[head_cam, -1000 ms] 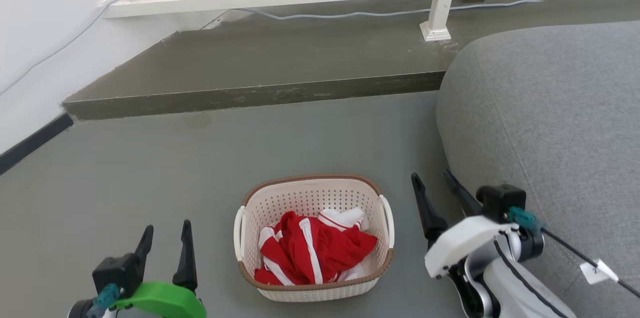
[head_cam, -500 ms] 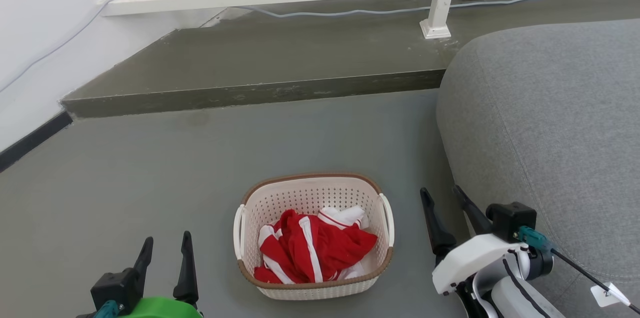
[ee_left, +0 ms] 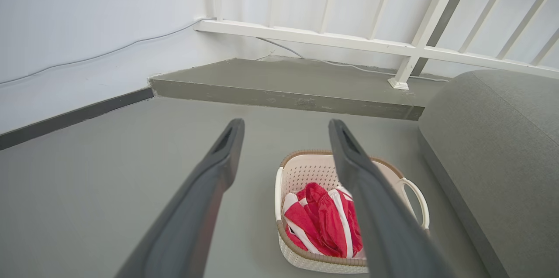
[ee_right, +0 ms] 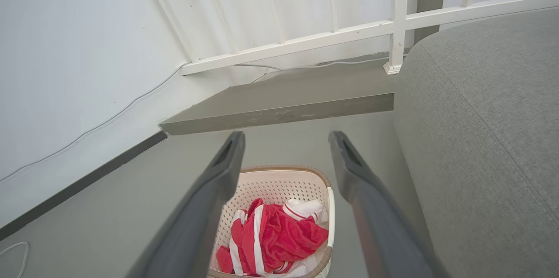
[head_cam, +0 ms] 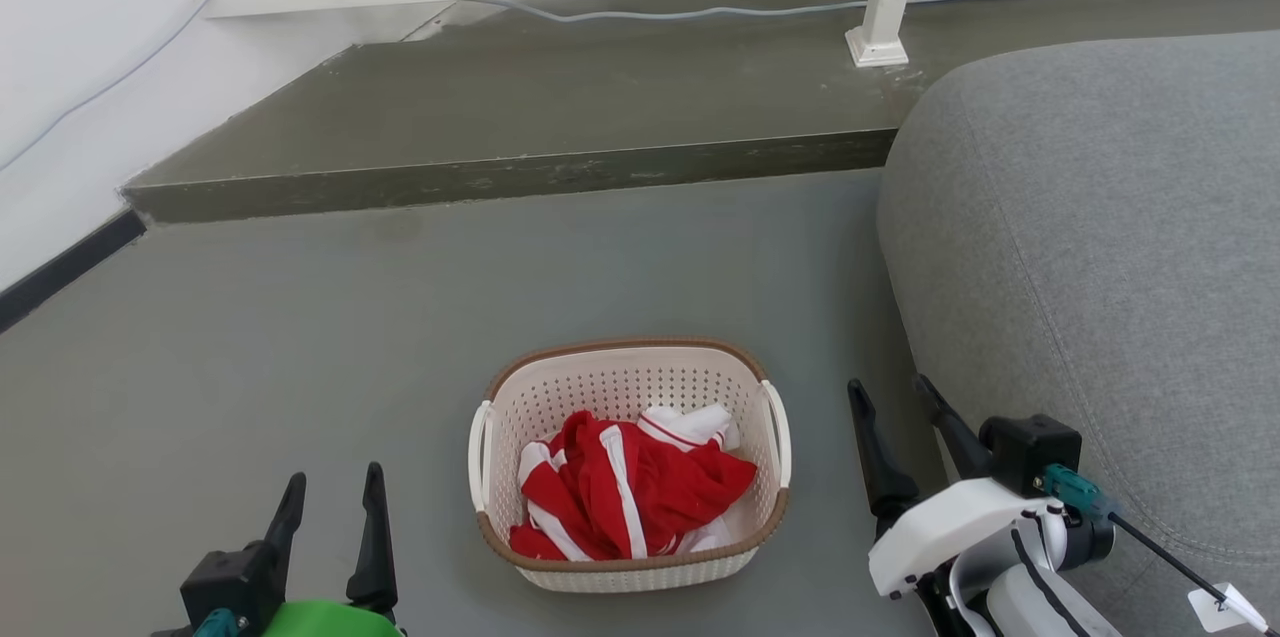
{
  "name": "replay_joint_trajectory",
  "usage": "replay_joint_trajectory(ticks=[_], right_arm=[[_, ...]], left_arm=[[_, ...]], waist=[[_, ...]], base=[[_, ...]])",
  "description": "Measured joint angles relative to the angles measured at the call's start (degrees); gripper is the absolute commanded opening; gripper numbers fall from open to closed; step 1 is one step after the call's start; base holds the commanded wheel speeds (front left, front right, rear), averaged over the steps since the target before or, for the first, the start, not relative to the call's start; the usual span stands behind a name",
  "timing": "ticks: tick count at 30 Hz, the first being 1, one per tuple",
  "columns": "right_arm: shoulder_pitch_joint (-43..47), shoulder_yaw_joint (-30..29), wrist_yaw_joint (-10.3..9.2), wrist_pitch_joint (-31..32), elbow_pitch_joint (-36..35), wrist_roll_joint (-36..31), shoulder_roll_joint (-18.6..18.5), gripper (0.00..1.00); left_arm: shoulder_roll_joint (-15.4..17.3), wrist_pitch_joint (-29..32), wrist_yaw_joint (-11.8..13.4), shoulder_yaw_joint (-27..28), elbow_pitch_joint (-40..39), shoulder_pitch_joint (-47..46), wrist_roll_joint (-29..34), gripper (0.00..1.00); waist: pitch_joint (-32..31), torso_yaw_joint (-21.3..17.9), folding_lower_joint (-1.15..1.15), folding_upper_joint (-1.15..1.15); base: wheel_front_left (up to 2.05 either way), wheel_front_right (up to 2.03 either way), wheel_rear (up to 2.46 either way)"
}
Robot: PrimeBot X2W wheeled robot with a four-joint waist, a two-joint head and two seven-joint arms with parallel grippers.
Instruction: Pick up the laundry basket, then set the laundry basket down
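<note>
The laundry basket is sitting on the grey floor near the sofa, holding red-and-white clothes. The left gripper and right gripper are flanking it, each apart from it with fingers spread, seemingly lining up for the white side handles. Their height above the floor is hard to judge.

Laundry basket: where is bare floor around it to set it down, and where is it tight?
Widest bare floor lies between the laundry basket and the step, reaching left to the dark skirting. Also free: the patch between basket and left pincer. Tight: the strip between basket and grey sofa, where the right pincer hangs.
</note>
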Motion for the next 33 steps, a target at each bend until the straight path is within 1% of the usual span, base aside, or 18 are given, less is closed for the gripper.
replay_joint_trajectory(ticks=[8, 27, 28, 33], right_arm=[[0.82, -0.79, 0.00, 0.00, -0.49, -0.44, 0.38, 1.00], [2.38, -1.76, 0.18, 0.00, -0.96, -1.37, 0.82, 1.00], [2.42, -1.77, 0.19, 0.00, -0.96, -1.38, 0.85, 0.00], [3.59, -1.49, 0.13, 0.05, 1.13, -1.32, 0.91, 0.00]], left_arm=[[-0.10, 0.00, 0.01, 0.30, -0.77, 0.10, 1.86, 1.00], [-0.32, 0.00, 0.49, 1.05, -1.09, 1.27, 2.57, 1.00], [-0.34, 0.00, 0.49, 1.05, -1.10, 1.29, 2.59, 0.00], [-0.89, 0.12, 0.49, 0.69, 1.32, 1.40, 2.70, 0.00]], waist=[[0.13, -0.07, 0.00, 0.00], [-0.19, -0.22, 0.00, 0.00], [-0.24, -0.21, 0.00, 0.00], [-0.31, -0.20, 0.00, 0.00]], base=[[0.00, 0.00, 0.00], [0.00, 0.00, 0.00], [0.00, 0.00, 0.00], [0.00, 0.00, 0.00]])
